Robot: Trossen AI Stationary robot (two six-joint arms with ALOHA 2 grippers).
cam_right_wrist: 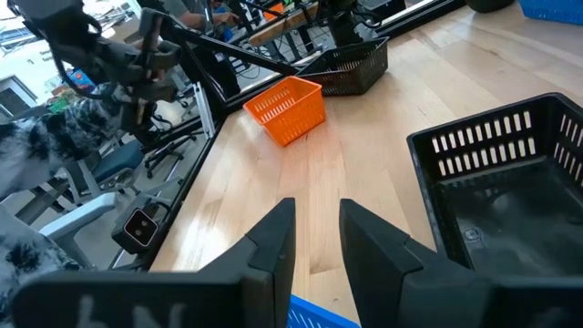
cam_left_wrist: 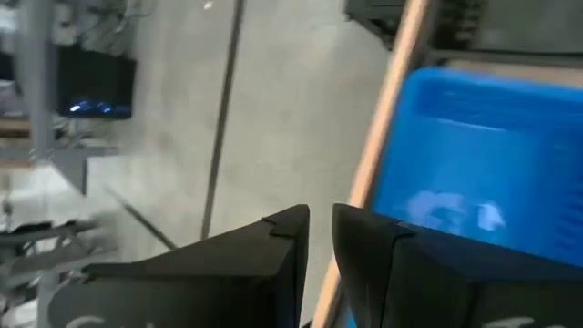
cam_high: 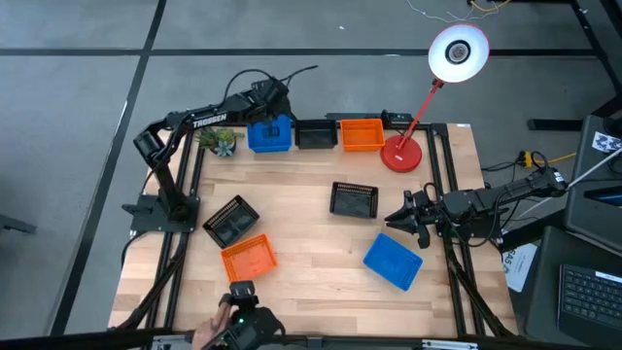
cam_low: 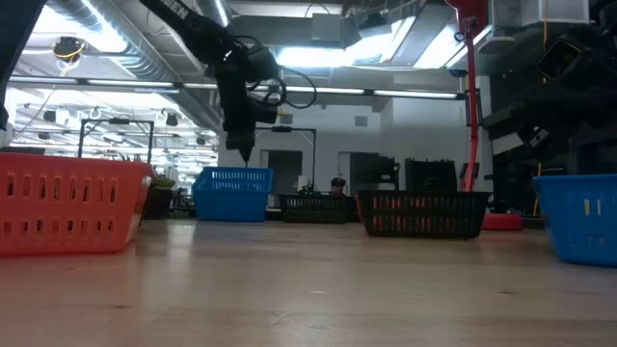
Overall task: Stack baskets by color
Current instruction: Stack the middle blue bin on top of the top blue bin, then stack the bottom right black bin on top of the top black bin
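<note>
Three baskets stand in a row along the table's far edge: blue, black and orange. Loose on the table are two black baskets, an orange one and a blue one. My left gripper hangs just above the far blue basket, its fingers pointing steeply down with a narrow gap and nothing between them. My right gripper waits at the table's right side, open and empty.
A red desk lamp stands at the far right and a small green plant at the far left, beside the blue basket. A person's hand with a dark device shows at the near edge. The wooden table's middle is bare but for a black basket.
</note>
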